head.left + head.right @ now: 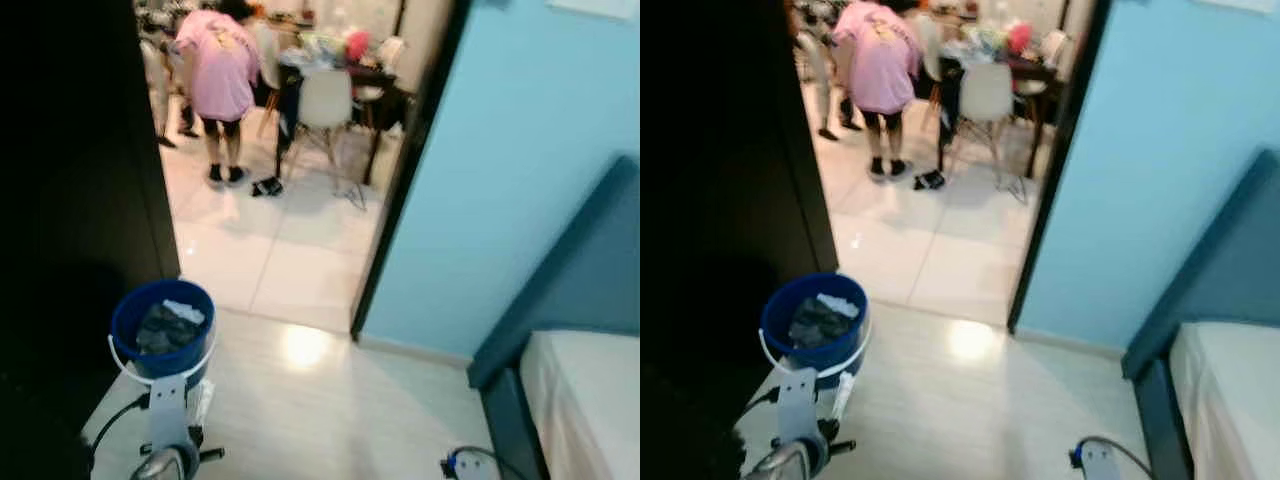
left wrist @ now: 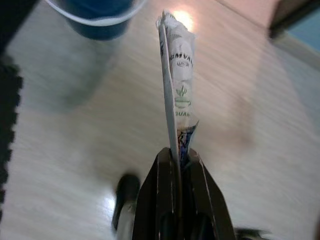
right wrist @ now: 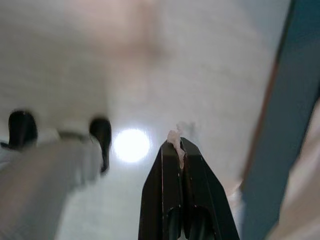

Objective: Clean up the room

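Left wrist view shows the left hand (image 2: pixel 181 159) clenched on a flattened white paper wrapper with green print (image 2: pixel 178 82), which sticks out past the fingertips above the pale wood-look floor (image 2: pixel 240 100). Just beyond the wrapper's tip stands the round blue plastic bucket with a white handle (image 1: pixel 164 330), dark cloth and a white scrap lying inside it, right beside a dark wardrobe wall (image 1: pixel 70 200) on the robot's left. The right hand (image 3: pixel 181 150) is low at the robot's right, its fingers pinched on a small pale scrap (image 3: pixel 174 139) above the floor, near the dark blue bed frame (image 1: pixel 560 280) and white mattress (image 1: pixel 590 400). Open floor runs between bucket and bed to a doorway edged by a dark door frame (image 1: pixel 400 190) and a light blue wall (image 1: pixel 500 160). Beyond it, glossy white tiles (image 1: pixel 270 240) lead to a person in a pink shirt (image 1: pixel 218 70) bending beside a white chair (image 1: pixel 325 105) and a cluttered dark surface (image 1: pixel 375 75)
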